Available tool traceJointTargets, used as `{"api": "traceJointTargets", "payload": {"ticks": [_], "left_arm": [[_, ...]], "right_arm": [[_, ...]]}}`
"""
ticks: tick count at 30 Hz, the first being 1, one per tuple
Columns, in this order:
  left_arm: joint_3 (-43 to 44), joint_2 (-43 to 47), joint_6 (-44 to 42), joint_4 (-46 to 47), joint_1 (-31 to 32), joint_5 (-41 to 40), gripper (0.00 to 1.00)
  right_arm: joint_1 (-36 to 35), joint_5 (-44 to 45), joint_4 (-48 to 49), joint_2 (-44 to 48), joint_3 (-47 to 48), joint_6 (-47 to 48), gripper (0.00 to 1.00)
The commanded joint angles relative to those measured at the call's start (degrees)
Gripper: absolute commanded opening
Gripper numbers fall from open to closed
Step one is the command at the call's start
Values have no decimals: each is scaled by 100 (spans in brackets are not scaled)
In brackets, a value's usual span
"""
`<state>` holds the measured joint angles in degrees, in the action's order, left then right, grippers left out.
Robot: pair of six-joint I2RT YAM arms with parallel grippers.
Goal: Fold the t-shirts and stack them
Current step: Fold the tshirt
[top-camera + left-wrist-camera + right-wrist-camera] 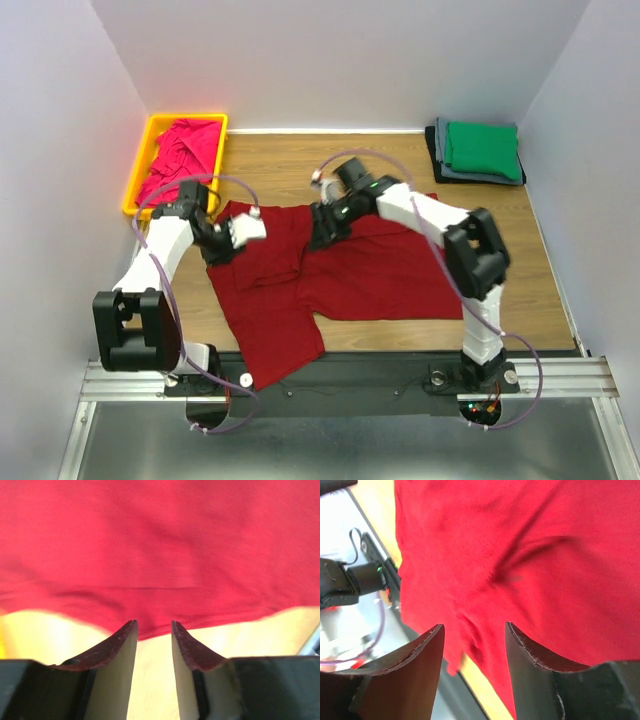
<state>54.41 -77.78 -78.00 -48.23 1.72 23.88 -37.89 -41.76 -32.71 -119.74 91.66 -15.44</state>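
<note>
A large dark red t-shirt (360, 270) lies spread over the middle of the table, one part hanging over the front edge. My left gripper (226, 246) is at the shirt's left edge. In the left wrist view the gripper (153, 624) is open, and the hem of the red shirt (160, 555) reaches just between its fingertips. My right gripper (321, 236) is over the shirt's upper middle. In the right wrist view the gripper (474, 626) is open wide above the rumpled red cloth (520, 555). A magenta-pink t-shirt (180, 155) lies bunched in the bin.
A yellow plastic bin (143, 150) stands at the back left. At the back right, a folded green t-shirt (482, 147) lies on a grey one (480, 176) and a black one (432, 140). White walls close in the sides and back.
</note>
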Motion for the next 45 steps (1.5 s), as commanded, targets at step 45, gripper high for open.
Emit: {"api": "traceJointTargets", "payload": {"ticks": [45], "left_arm": [[4648,-4984,5278,2688,162,-753,41]], "right_arm": [[3473,4476,451,-692,889,2678,59]]}}
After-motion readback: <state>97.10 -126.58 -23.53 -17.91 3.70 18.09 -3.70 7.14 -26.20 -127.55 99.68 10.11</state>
